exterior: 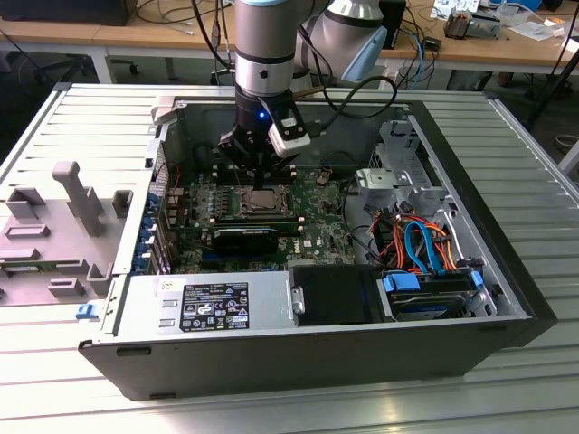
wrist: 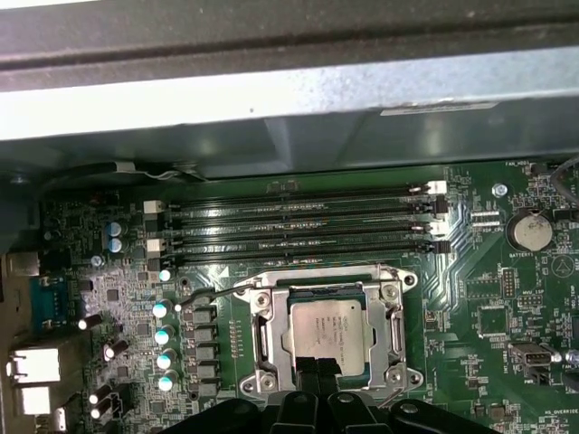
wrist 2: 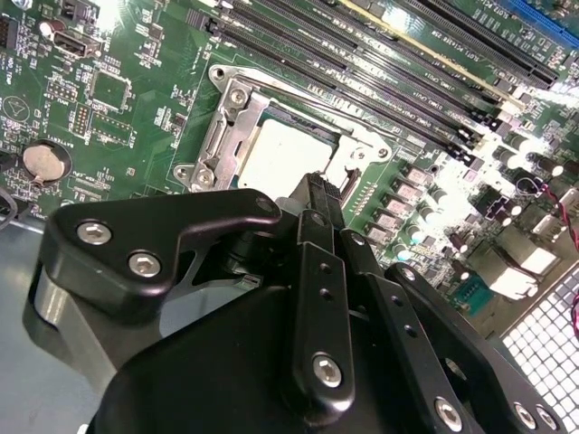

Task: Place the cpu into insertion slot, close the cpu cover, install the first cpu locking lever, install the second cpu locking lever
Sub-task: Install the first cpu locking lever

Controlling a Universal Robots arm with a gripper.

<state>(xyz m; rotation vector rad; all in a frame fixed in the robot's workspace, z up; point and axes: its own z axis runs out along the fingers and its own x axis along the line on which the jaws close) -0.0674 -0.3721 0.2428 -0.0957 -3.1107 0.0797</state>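
The cpu [wrist: 326,330] is a silver-grey square chip lying in its socket on the green motherboard [wrist: 470,298]; it shows in the other pictures too, as the cpu [wrist 2: 280,158] and the cpu [exterior: 265,200]. The cpu cover [wrist: 262,339], a silver frame, lies flat around the chip's edges, and the cover [wrist 2: 222,136] looks the same in the second wrist view. A thin wire lever [wrist: 194,297] sticks out beside the socket. My gripper [wrist: 314,369] hangs just above the socket's edge, black fingers [wrist 2: 318,194] pressed together, holding nothing I can see. In the exterior view the gripper [exterior: 261,183] is straight over the socket.
Several black memory slots [wrist: 298,226] run beside the socket, with the grey case wall [wrist: 271,99] beyond them. A power supply [exterior: 208,306] and a drive bay with orange and blue cables [exterior: 425,244] fill the case's near side. A grey fixture [exterior: 63,217] lies on the exterior view's left.
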